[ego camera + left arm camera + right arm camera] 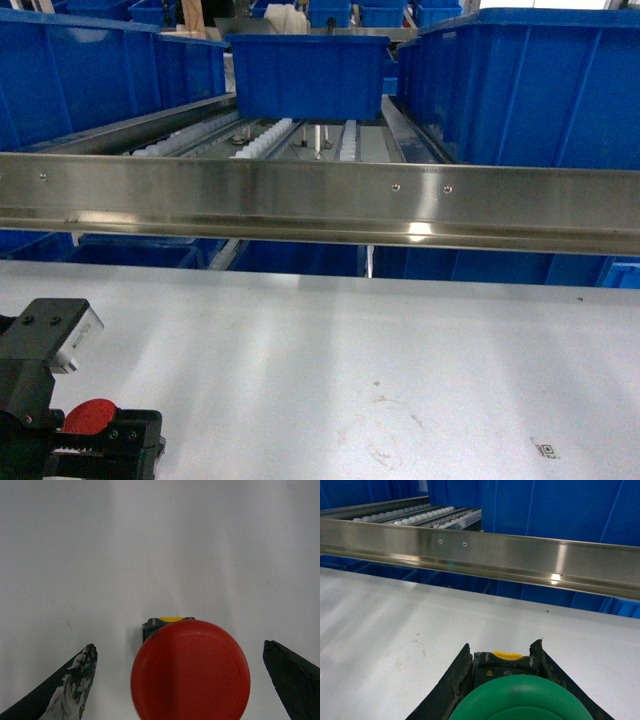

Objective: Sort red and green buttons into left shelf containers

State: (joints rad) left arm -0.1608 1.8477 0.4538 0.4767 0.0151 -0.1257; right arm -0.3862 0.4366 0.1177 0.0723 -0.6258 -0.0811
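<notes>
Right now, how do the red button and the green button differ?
The red button has a red cap; the green button a green one. The red button sits between the left gripper's wide-open fingers, untouched; the green button is clamped in the right gripper. Both share domed caps, black bodies and a yellow part.

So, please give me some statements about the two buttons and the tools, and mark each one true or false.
1. The left tool is open around the red button. True.
2. The right tool holds a red button. False: it holds the green button.
3. The red button sits inside a blue bin. False: it is over the white table.
4. A steel rail runs across the shelf front. True.
</notes>
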